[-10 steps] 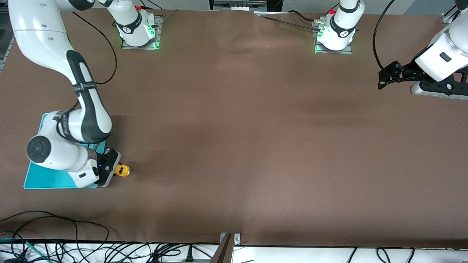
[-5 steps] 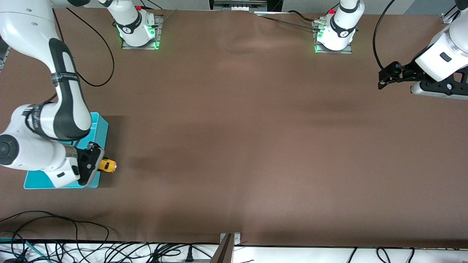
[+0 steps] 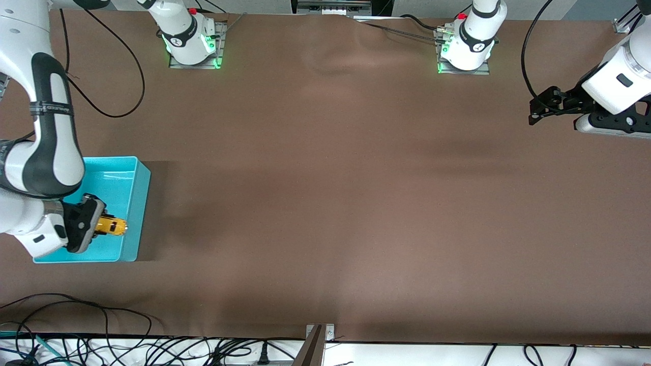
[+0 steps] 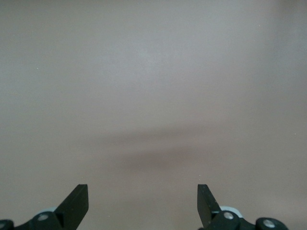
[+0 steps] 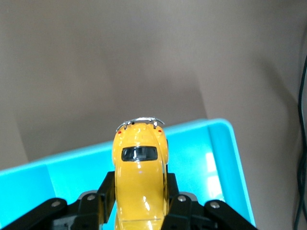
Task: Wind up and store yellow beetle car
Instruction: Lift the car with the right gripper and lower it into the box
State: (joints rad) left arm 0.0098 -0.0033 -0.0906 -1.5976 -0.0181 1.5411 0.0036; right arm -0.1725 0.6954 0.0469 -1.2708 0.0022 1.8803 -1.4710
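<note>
- Two claws matter here: our right gripper (image 3: 96, 223) pinches the small yellow-orange beetle toy car with its rounded body and dark windows (image 3: 113, 225) by its flanks, and hangs over the open turquoise plastic bin (image 3: 133, 168), with the car jutting out ahead of the fingertips.
- We judge the step in hand to be the storing: we should lower the car close to the bin floor under the claw before spreading the fingers, so that it settles on its wheels and does not bounce or roll against a wall.
- We should keep the car's nose clear of the bin wall ahead of the claw, then lift straight up once it is released.
- Our left gripper (image 3: 540, 108) waits with fingers spread and nothing between them, over bare brown table (image 3: 325, 203) at the left arm's end.
- From the right wrist we see the car's rear window, chrome bumper and the pads pressed on its sides; the front view hides that contact but shows part of the bin and of both arms.
</note>
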